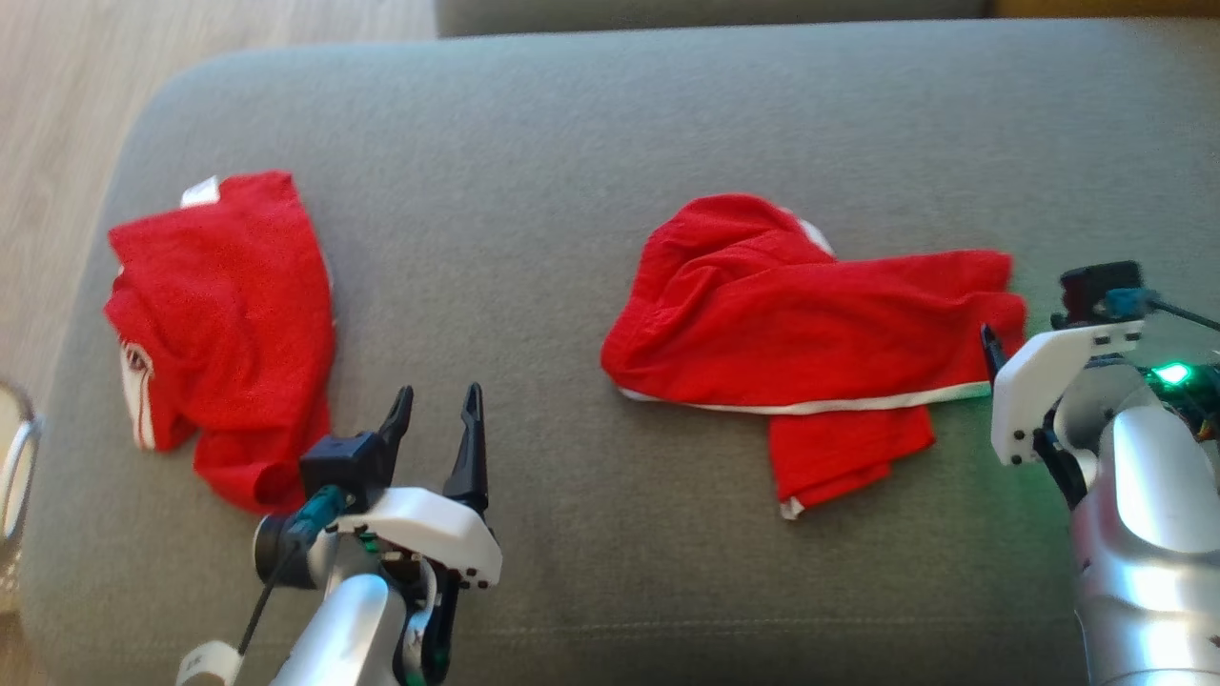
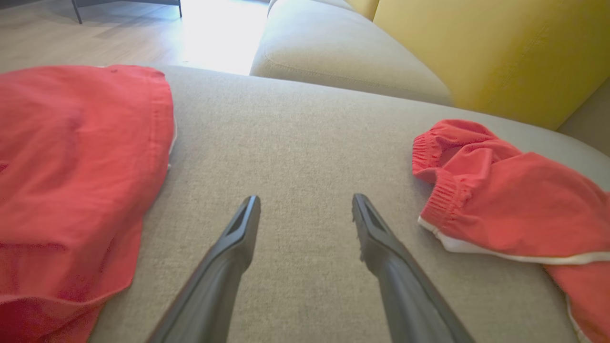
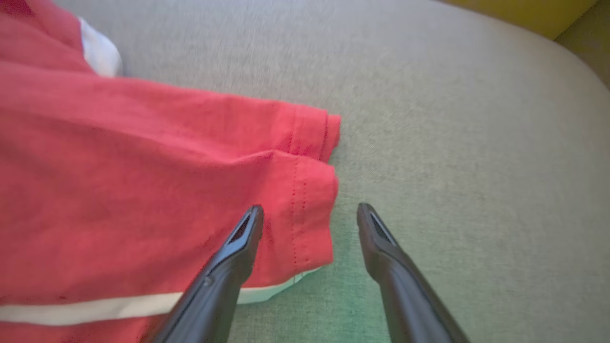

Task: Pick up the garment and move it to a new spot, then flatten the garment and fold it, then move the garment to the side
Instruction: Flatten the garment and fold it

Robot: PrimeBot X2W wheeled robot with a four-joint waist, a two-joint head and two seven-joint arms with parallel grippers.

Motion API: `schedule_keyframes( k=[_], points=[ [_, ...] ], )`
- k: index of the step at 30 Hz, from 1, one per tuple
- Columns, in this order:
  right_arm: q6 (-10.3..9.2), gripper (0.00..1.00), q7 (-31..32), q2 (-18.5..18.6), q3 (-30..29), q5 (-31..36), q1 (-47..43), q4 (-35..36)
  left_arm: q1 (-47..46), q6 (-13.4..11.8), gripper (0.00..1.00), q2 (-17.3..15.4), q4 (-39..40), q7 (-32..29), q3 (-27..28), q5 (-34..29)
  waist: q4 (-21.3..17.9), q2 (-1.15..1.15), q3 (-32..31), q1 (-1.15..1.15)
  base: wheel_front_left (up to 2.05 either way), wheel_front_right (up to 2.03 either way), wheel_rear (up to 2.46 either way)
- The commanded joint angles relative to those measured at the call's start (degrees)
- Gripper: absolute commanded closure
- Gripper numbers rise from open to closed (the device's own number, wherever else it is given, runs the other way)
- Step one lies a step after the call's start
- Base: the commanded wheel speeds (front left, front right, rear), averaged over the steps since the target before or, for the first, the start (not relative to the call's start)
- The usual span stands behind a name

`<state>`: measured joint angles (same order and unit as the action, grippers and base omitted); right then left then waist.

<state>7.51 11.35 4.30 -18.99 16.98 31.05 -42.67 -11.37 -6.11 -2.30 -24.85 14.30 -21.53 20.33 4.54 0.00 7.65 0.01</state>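
The right gripper [image 3: 310,214] stood spread, empty. One finger overlapped the red garment [image 3: 143,181] at its hem, the other bare cushion [image 3: 452,143].

The left garment [image 1: 219,324] and right garment [image 1: 810,324] lie well apart on the cushion [image 1: 572,124], the left tool [image 1: 438,405] between them.

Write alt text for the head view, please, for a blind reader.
Two red garments lie apart on a grey sofa cushion: a crumpled garment left, a longer white-trimmed garment right. The open left gripper hovers between them; the right gripper sits at the longer one's right end.
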Motion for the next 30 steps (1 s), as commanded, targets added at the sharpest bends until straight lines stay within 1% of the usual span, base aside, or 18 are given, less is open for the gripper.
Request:
schedule_keyframes(
  k=[1,5,8,13,16,18,22,26,30],
  points=[
    [-0.02,0.00,-1.2,-0.4,1.1,-1.1,1.0,2.7,-1.9,-0.3,0.00,-0.6,1.8,0.7,2.1,0.5,-1.5,0.00,-1.4,-0.01,0.00,0.00,0.00],
    [-0.02,0.00,-4.2,-0.9,2.6,-5.4,-1.9,6.8,-1.2,-0.4,0.00,-0.6,3.1,0.7,3.5,1.1,-3.3,0.00,-3.4,-0.01,0.00,0.00,0.00],
    [-0.02,0.00,-5.8,-1.1,3.1,-8.1,-5.7,11.8,-0.3,-0.6,0.00,-0.6,4.2,0.7,4.8,1.6,-4.3,0.00,-5.0,-0.01,0.00,0.00,0.00],
    [-0.02,0.00,-8.1,-1.4,6.0,-16.4,-13.4,21.5,1.9,-0.8,0.00,-0.6,5.6,0.7,6.9,1.9,-5.7,0.00,-6.9,-0.01,0.00,0.00,0.00],
    [-0.02,0.00,-9.2,-1.4,6.9,-21.0,-18.2,25.6,3.0,-0.8,0.00,-0.6,6.2,0.7,7.3,2.2,-6.4,0.00,-7.3,-0.01,0.00,0.00,0.00],
    [-0.02,0.00,-9.7,-1.4,7.1,-23.1,-20.5,27.2,3.5,-0.8,0.00,-0.6,6.4,0.7,7.3,2.3,-6.8,0.00,-7.2,-0.01,0.00,0.00,0.00],
    [-0.02,0.00,-10.3,-1.4,7.8,-25.2,-23.1,28.6,3.9,-0.5,0.00,-0.6,5.9,0.7,7.3,3.5,-7.5,0.00,-6.8,-0.01,0.00,0.00,0.00],
    [-0.02,0.00,-10.4,-1.4,8.9,-25.9,-22.9,29.9,3.2,0.1,0.00,-0.6,4.3,0.7,6.5,5.8,-8.8,0.00,-5.6,-0.01,0.00,0.00,0.00],
    [-0.02,0.00,-10.6,-1.4,9.7,-26.2,-22.2,31.3,1.2,1.1,0.00,-0.6,0.5,0.7,4.1,8.4,-10.6,0.00,-4.0,-0.01,0.00,0.00,0.00]
  ],
)
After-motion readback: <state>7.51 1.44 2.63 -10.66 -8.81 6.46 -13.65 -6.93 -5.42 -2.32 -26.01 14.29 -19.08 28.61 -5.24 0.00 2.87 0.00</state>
